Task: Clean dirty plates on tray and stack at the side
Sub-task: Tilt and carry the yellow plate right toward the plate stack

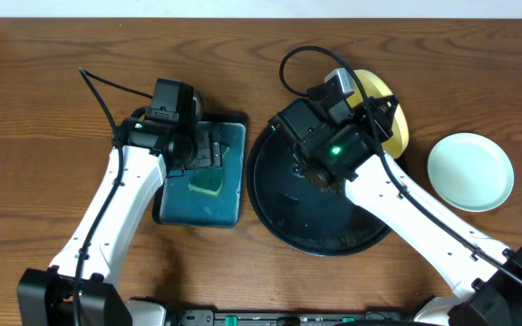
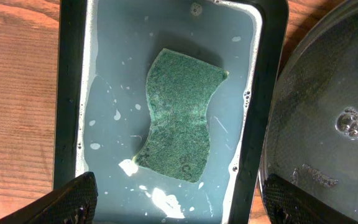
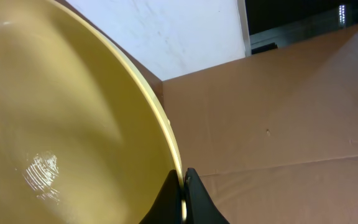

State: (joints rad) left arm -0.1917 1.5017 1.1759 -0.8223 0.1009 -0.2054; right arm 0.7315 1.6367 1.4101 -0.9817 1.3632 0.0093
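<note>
This looks like a robotics lab, not a kitchen. Two white robot arms (image 1: 107,213) reach over a wood-grain bench (image 1: 25,136), and beyond the right hand (image 3: 182,186) stand a plain white wall (image 3: 185,37) and brown cardboard (image 3: 291,112).

Ahead of the left jaws, the sponge (image 2: 180,115) was dark green and finely speckled, with yellow at its lower edge. The rectangular tray (image 2: 70,93) around it was black, and the water (image 2: 114,74) in it was milky grey-blue with white flecks. The round tray (image 2: 316,112), beside the left jaws, was glossy black. The yellow plate (image 3: 55,112) in the black right jaws was a pale shade. The mint plate (image 1: 470,171) was pale blue-green. The table (image 1: 53,100) was brown woodgrain.
</note>
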